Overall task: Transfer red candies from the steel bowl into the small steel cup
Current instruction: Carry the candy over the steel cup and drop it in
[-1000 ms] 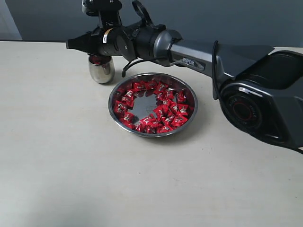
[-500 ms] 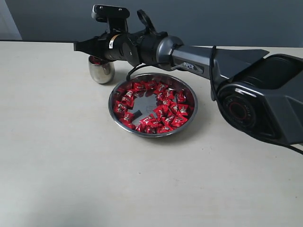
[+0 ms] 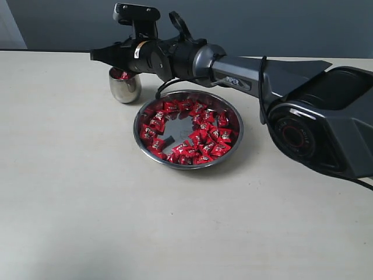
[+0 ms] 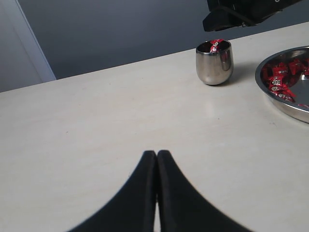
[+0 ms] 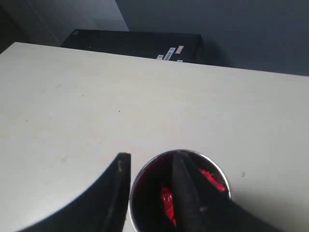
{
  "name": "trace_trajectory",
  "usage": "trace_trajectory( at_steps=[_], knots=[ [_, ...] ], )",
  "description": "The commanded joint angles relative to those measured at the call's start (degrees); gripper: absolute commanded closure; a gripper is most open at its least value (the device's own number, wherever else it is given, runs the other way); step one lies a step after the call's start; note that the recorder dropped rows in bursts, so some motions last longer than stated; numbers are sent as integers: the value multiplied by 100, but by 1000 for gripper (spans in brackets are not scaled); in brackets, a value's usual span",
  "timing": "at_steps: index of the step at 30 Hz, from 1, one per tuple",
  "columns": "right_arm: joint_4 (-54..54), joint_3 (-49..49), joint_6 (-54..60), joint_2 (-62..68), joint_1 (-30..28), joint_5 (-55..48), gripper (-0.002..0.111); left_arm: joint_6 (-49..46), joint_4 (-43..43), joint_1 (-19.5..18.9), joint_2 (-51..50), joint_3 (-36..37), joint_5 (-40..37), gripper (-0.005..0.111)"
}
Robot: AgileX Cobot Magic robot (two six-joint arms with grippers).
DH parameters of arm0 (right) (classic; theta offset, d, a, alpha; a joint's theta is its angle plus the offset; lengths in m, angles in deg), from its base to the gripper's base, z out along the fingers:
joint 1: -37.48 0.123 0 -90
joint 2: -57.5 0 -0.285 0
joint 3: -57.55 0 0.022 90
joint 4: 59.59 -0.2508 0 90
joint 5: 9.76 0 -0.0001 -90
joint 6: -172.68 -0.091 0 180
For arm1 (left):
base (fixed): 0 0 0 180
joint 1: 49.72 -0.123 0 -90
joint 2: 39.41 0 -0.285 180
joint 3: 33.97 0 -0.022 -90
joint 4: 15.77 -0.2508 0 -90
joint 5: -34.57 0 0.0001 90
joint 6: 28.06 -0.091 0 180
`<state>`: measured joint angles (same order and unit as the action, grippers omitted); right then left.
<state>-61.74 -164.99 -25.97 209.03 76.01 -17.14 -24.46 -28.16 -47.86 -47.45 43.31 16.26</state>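
Dark grey-blue wall runs behind a pale cream bench [image 3: 87, 204], and everything of interest sits toward its far side. The steel bowl [image 3: 176, 129] rests flat near the middle, with the red candies [image 3: 201, 137] heaped in a ring around its bare, reflective centre. Just beside it, a little farther back and to the left in the exterior view, the small steel cup [image 3: 124, 87] stands upright, apart from the bowl's rim. A few red wrappers show inside the cup's mouth.

The right arm stretches across over the bowl, and the right hand [image 3: 94, 55] hangs directly above the cup. From its wrist view, its fingers [image 5: 186, 193] are spread apart with nothing between them; one lies over the cup's opening, the other just outside the rim.

The left hand [image 4: 156, 153] hovers high over bare bench, well away from the cup, its two dark fingers pressed together and grasping nothing.
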Motion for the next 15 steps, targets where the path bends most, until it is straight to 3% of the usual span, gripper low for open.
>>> trace_trajectory(
  at_steps=[1,6,15],
  knots=[
    [54,1,-2,-248,-19,-291,78,31,7,2,25,-6,39,106],
    [487,1,118,-620,56,-1389,78,31,7,2,25,-6,39,106],
    [1409,1,367,-840,347,-4281,79,31,7,2,25,-6,39,106]
  ],
)
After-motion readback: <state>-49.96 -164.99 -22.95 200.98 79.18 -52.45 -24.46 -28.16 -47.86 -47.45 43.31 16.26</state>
